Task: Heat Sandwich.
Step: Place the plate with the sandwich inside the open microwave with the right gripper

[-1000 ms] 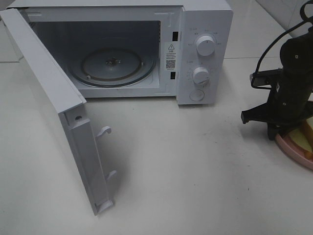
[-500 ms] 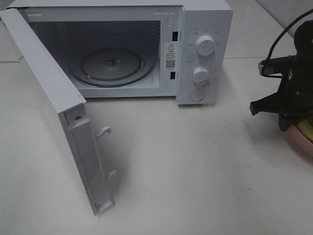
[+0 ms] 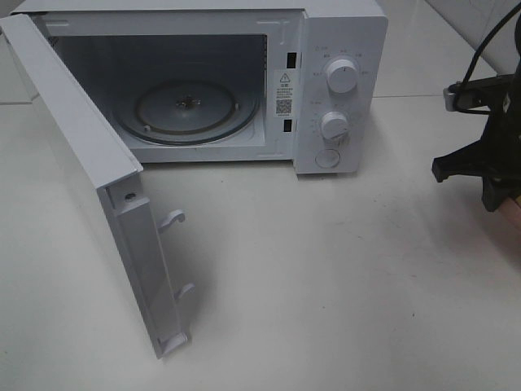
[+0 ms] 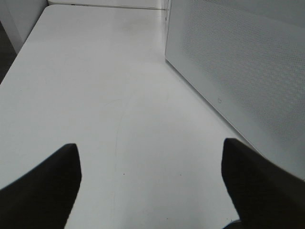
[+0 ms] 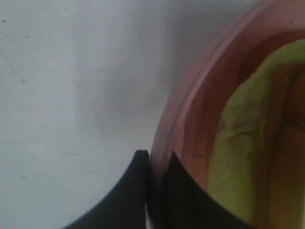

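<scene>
Exterior high, table [image 3: 326,285]: white, biggest thing in shot; everything sits on it.
Microwave [image 3: 358,32]: white, at back of table; nothing inside but its tray.
Door [image 3: 73,155]: swung wide open twd camera, on left side.
Turntable [image 3: 187,110]: glass, bare.
Plate [image 5: 190,109]: pink, round, far right of table, well apart from microwave; nearly hidden behind right arm in exterior shot.
Sandwich [image 5: 238,157]: lies on plate, inside rim; pale yellow-green filling + brown crust show in right wrist view. Not yet in microwave.
Handling: prob. light, soft, squashy; layers could slide or gape if pinched. Better carried by stiff plate rim, kept level; rim may be slippery.
Right gripper [image 5: 155,164]: jaws closed on plate rim, one finger outside, one inside; clear of sandwich.
Left gripper [image 4: 150,148]: jaws wide apart, nothing btwn, over table beside white dotted panel, prob. door.
Dials [image 3: 340,76]: two, w/ round button below; markings too small to read.
Sticker [image 3: 284,94]: warning triangle + QR-type square, text illegible. No brand readable.
</scene>
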